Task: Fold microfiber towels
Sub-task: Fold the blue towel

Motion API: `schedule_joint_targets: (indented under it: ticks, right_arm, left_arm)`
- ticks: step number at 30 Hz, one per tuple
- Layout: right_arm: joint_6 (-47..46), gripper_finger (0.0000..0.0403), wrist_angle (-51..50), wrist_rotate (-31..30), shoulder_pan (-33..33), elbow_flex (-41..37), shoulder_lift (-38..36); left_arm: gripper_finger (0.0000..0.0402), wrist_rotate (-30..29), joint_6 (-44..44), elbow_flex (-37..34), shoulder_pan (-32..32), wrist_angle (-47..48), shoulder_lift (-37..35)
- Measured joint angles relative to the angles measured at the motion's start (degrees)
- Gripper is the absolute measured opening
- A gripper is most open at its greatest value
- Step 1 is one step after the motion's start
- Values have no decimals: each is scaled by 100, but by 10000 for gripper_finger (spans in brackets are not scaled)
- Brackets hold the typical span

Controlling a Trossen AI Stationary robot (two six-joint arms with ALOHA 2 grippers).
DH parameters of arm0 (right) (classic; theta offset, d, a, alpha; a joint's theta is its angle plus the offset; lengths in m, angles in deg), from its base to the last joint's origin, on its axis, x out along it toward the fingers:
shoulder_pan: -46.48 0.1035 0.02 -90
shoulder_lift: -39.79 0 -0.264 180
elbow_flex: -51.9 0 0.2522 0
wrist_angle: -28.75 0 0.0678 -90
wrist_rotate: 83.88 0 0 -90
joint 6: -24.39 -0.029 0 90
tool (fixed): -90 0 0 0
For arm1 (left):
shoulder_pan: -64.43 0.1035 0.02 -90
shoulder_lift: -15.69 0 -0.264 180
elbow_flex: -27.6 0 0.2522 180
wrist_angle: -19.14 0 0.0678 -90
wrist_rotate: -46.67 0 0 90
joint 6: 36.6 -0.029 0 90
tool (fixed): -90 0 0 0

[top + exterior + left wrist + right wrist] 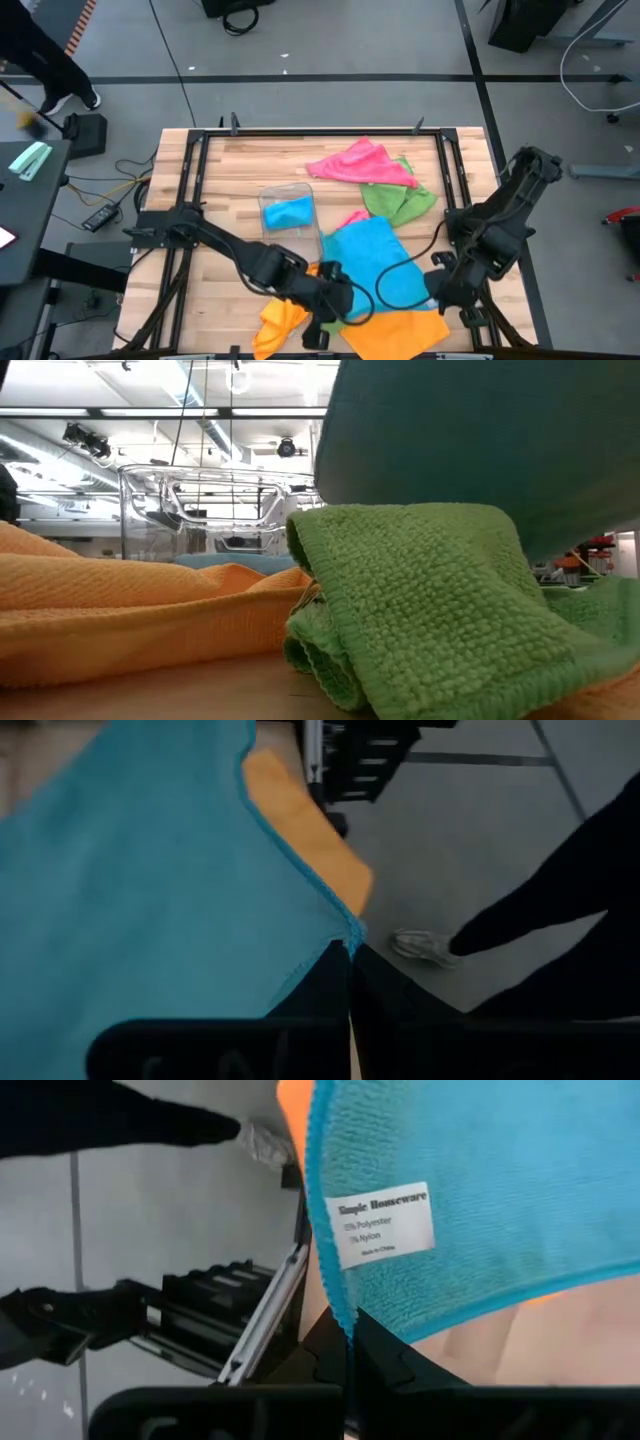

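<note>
Both arms hold the blue towel (375,262) by its two near corners, most likely so it hangs flat and can be folded over. The left gripper (350,948) has its fingers closed on one corner. The right gripper (350,1330) has its fingers closed on the corner with the white label (383,1224). The towel sits near the front edge of the desk (240,170), over the orange towel (395,333).
</note>
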Motion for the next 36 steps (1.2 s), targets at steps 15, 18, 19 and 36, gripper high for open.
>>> schedule_joint_targets:
  ticks: [15, 18, 19, 36]
  right_arm:
    - [-888, 6, 778, 355, 875, -7, 324]
    - [-1195, 6, 932, 258, 1030, -7, 324]
    - [-1286, 6, 978, 225, 1067, -7, 325]
    - [-1378, 6, 1116, -337, 1191, -227, 324]
  left_arm:
    - [11, 132, 1127, 0, -537, -1353, 583]
    - [9, 35, 1291, 0, -618, -1573, 682]
    - [6, 9, 1364, 0, -656, -1595, 685]
    - [13, -463, 1968, 1, -1026, -1826, 876]
